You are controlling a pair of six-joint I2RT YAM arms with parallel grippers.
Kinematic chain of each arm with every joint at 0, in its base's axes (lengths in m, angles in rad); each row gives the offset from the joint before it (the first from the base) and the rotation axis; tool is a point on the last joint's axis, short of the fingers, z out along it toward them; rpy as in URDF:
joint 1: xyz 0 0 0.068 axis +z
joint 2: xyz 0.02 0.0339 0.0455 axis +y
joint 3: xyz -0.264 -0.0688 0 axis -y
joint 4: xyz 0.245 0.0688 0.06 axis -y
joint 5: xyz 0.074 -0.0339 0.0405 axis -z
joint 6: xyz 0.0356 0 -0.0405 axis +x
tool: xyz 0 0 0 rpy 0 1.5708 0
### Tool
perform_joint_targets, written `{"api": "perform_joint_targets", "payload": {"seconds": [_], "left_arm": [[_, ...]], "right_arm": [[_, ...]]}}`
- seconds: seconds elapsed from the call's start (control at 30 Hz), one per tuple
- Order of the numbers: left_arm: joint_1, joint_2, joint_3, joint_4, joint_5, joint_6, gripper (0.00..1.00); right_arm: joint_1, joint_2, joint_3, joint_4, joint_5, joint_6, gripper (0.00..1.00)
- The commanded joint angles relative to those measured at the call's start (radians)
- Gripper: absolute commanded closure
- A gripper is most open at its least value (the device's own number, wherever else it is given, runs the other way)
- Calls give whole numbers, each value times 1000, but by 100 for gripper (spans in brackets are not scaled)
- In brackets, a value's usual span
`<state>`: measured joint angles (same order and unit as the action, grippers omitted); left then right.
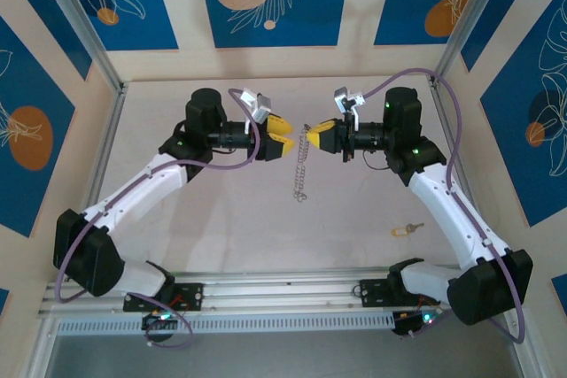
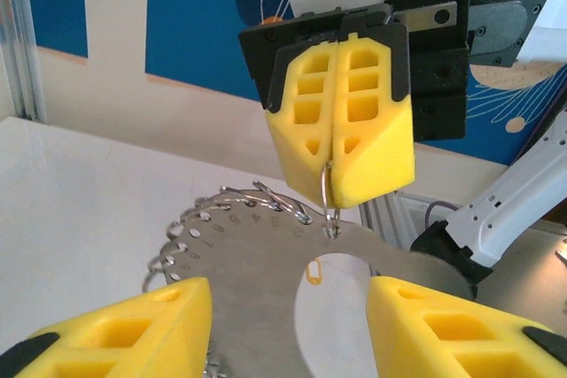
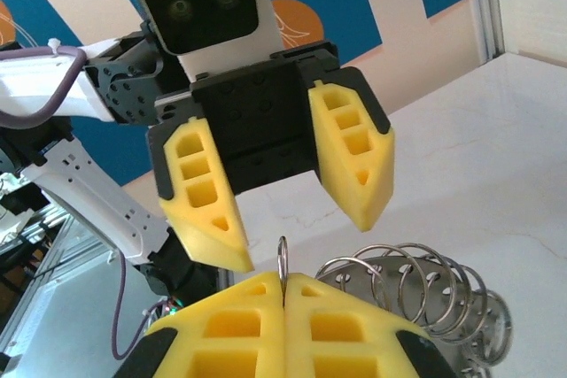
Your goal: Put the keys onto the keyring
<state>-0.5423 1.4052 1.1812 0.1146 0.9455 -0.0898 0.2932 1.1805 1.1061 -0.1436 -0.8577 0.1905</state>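
R hand [image 2: 334, 188] clamps keyring [image 1: 301, 165], L hand [image 3: 304, 235] half open; tag [image 2: 248, 281] stamps unreadable

Both my arms reach inward from the sides with elbows bent and wrists roughly level, so the grippers face each other, tips close but not touching. Left gripper [image 1: 287, 142] has its jaws spread apart. Right gripper [image 1: 312, 135] is pressed fully closed, pinching the ring [image 3: 282, 256] at its fingertips.
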Motion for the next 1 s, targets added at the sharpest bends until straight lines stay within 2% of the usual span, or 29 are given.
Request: {"api": "perform_joint_targets", "payload": {"seconds": [0.0, 0.33, 0.97], "left_arm": [[13, 17, 51, -33, 70, 29, 53], [14, 74, 97, 33, 165, -49, 58], [3, 150, 122, 155, 216, -159, 71]], "right_arm": [[-5, 9, 31, -42, -43, -36, 100], [5, 27, 34, -47, -47, -35, 100], [11, 42, 37, -38, -50, -29, 100]]}}
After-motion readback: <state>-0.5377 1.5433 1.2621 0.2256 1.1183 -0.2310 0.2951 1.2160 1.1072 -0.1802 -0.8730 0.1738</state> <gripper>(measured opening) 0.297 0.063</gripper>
